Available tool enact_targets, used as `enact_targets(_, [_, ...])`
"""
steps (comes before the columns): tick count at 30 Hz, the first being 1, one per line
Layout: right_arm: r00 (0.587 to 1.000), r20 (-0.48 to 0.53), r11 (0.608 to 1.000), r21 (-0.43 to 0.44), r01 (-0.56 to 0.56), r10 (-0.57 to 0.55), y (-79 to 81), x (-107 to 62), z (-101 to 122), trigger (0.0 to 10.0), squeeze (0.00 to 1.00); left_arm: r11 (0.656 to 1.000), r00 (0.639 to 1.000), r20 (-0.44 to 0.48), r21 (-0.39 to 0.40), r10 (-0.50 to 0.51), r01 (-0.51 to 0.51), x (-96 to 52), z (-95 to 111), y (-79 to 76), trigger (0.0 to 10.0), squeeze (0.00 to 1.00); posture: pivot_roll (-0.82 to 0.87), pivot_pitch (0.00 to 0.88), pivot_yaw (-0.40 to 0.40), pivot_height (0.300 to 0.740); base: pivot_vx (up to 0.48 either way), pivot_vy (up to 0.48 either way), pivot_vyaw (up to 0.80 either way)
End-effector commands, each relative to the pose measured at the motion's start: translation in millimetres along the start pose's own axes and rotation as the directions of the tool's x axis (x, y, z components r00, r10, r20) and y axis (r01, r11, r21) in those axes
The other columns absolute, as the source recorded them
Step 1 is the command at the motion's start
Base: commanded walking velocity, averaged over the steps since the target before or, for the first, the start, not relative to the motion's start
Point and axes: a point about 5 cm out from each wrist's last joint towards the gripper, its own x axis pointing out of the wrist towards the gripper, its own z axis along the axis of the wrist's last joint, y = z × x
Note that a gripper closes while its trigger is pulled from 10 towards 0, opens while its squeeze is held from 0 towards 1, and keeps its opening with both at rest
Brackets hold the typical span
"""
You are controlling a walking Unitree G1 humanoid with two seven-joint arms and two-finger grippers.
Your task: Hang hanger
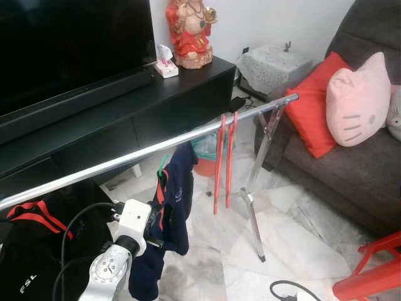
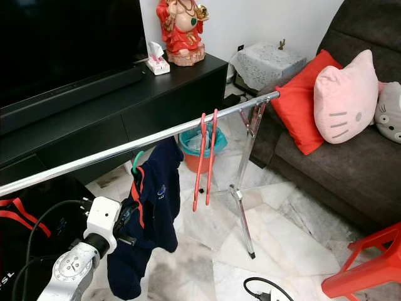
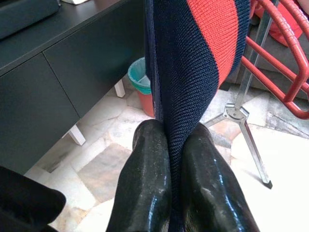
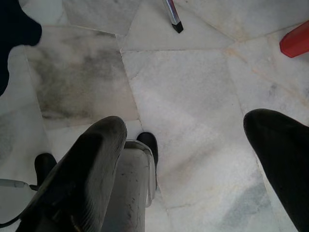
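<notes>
Silver clothes rail (image 1: 144, 153) is running diagonally across the head views, from the lower left edge up to the right of centre, standing on a folding metal leg (image 1: 254, 200) over a pale marble floor (image 1: 294, 244). Left of centre, a green hanger (image 2: 138, 163) is just below the rail, and a navy garment with red trim (image 2: 150, 213) is draping down from it. At the lower left of the frame the robot's left gripper (image 3: 176, 145) is reaching up from below the rail and is pinching the fabric of this garment, its two black fingers (image 3: 145, 183) pressing together with the knitted cloth between them. Farther right along the rail, two red hangers (image 1: 224, 160) are hanging side by side with no clothes on them. Behind the rail, a long black TV cabinet (image 1: 125, 119) is carrying a large dark screen (image 1: 62, 44), a tissue box (image 1: 166, 66) and a red and gold figurine (image 1: 191, 31). At the right of the frame a dark grey sofa (image 1: 351, 169) is holding a red cushion (image 1: 316, 103) and a pink cat-face pillow (image 1: 357, 100). An orange bin with a teal liner (image 2: 199, 147) is sitting on the floor behind the rail. In the right wrist view, the right gripper (image 4: 193, 159) is pointing down at the marble tiles, its jaws spreading wide with nothing between them.
</notes>
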Motion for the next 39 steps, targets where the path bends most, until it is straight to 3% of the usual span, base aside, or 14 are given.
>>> enact_targets(1, [1.0, -0.012, 1.0, -0.002, 0.004, -0.004, -0.1, -1.1, -4.0, 10.0, 0.0, 1.0, 0.998, 0.057, 0.007, -0.014, 0.014, 3.6, 9.6, -1.4, 10.0, 0.0, 0.15, 0.0, -0.026, 0.74, 0.0, 0.0, 0.0])
enact_targets(6, [1.0, -0.01, 1.0, -0.003, 0.001, -0.001, 0.7, -0.6, -2.7, 10.0, 0.0, 1.0, 0.998, 0.06, 0.011, -0.017, 0.016, 4.9, 11.7, -0.4, 10.0, 0.0, 0.15, 0.0, -0.024, 0.74, 0.0, 0.0, 0.58])
enact_targets(17, [1.0, -0.002, 1.0, -0.001, 0.005, -0.005, 0.8, 0.2, 0.1, 10.0, 0.0, 1.0, 0.998, 0.064, 0.011, -0.008, 0.007, 4.6, 14.3, -1.1, 10.0, 0.0, 0.15, 0.0, -0.028, 0.74, 0.0, 0.0, 0.0])
enact_targets(24, [1.0, 0.004, 1.0, -0.001, 0.003, -0.003, 1.0, 0.7, 1.9, 10.0, 0.0, 1.0, 0.998, 0.066, 0.018, -0.007, 0.006, 6.3, 16.1, -1.2, 10.0, 0.0, 0.15, 0.0, -0.02, 0.74, 0.0, 0.0, 0.8])
enact_targets(39, [1.0, 0.008, 1.0, -0.013, 0.003, -0.002, 0.0, 1.4, 4.5, 10.0, 0.0, 1.0, 0.998, 0.067, 0.014, 0.003, -0.004, 5.7, 18.3, 0.1, 10.0, 0.0, 0.15, 0.0, -0.023, 0.74, 0.0, 0.0, 0.15])
